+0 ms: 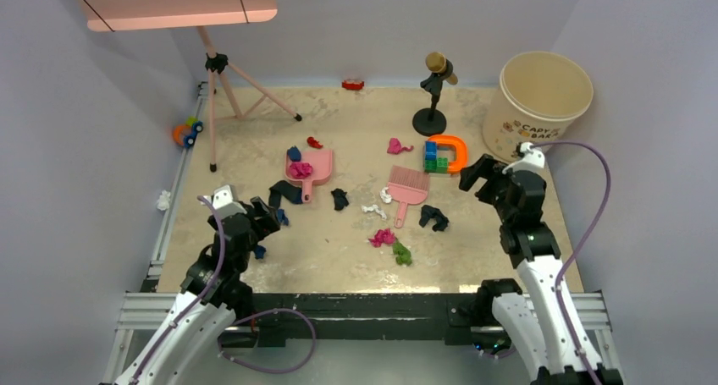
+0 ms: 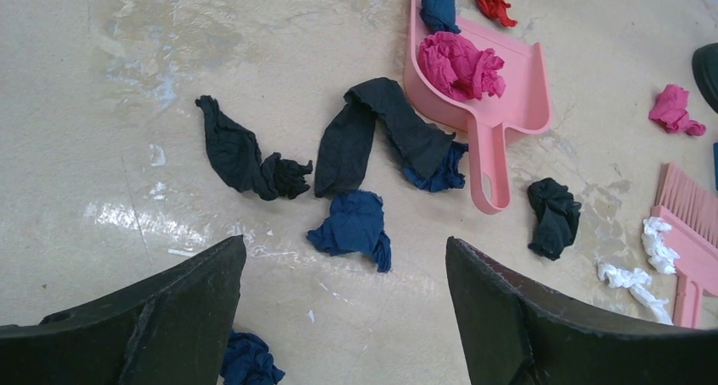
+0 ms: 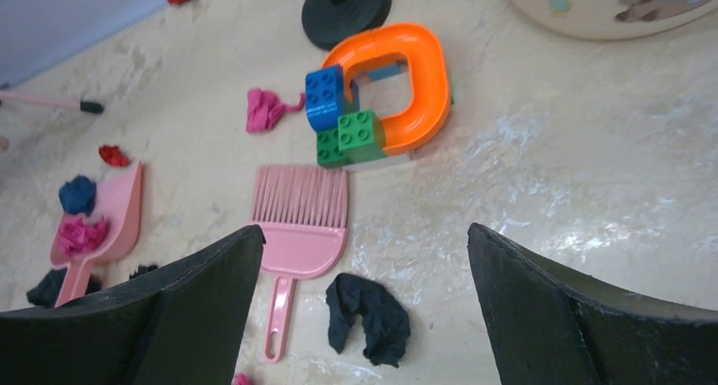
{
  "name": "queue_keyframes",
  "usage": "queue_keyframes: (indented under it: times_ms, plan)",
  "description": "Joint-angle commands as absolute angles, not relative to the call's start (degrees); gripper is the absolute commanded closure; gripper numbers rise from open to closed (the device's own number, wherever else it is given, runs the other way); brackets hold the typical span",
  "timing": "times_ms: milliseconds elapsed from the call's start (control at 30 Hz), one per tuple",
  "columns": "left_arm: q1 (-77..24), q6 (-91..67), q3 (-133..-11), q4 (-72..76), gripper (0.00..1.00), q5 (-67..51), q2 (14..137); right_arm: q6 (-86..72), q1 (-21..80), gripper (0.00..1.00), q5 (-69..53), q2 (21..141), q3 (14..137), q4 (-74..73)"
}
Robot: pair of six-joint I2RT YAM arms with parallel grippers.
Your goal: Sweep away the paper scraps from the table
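Paper scraps (image 1: 383,237) are lying strewn across the surface (image 1: 339,271) around the dustpan (image 1: 323,163) and brush (image 1: 410,180) in the top view. At the left wrist, the left hand (image 2: 345,243) is hovering spread and empty over a blue wad (image 2: 354,224), best reaching on for the dustpan's handle. At the right wrist, the right hand (image 3: 364,230) is hanging equally spread and empty high up right of the toy blocks, wanting a move left and down to the brush.

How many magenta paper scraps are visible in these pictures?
3 magenta scraps: one lies in the pink dustpan, one left of the toy block stack, one beside the green scrap. Others may be hidden.
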State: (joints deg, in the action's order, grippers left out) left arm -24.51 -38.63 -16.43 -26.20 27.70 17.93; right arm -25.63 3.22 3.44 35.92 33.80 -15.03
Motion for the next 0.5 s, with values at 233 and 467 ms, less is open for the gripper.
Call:
queue_keyframes:
  times_ms: [233,467]
  plan:
    - [-24.70,-29.87,-14.89,-10.22,0.12,10.05,20.75,-30.21,28.37,0.06,19.06,54.21,41.14,-11.77]
    - [-26.07,-29.04,-26.52,-12.54,0.11,11.41,45.13,-27.24,29.53,0.06,21.45,55.74,40.10,-9.00]
